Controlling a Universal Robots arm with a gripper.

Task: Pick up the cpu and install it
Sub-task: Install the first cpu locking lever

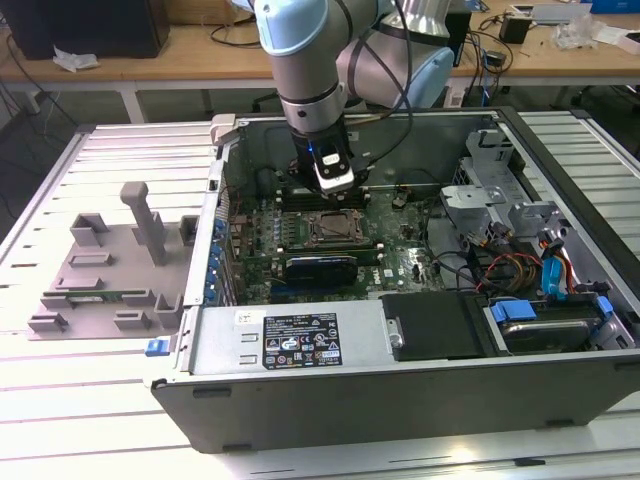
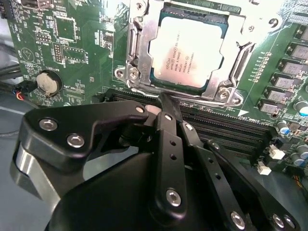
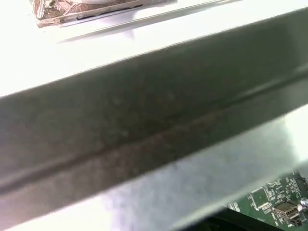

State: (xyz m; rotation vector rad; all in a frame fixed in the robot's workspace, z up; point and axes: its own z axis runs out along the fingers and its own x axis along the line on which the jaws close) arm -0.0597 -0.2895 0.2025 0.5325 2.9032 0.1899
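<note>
Cpu (image 2: 186, 49) seated in metal socket frame (image 2: 137, 45) on motherboard (image 2: 67, 53). Gripper (image 2: 166, 102) just beside frame, fingers together, apparently holding nothing.

exterior: high, overlooks open case (image 1: 400, 400) | second wrist: close above motherboard (image 2: 57, 43) | first wrist: tight against case wall

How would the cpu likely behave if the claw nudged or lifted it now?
The cpu looks like a flat rigid plate, so probably stiff, not floppy. Its shiny metal top may be slippery. Seated within the socket frame, it would likely resist sliding sideways.
</note>
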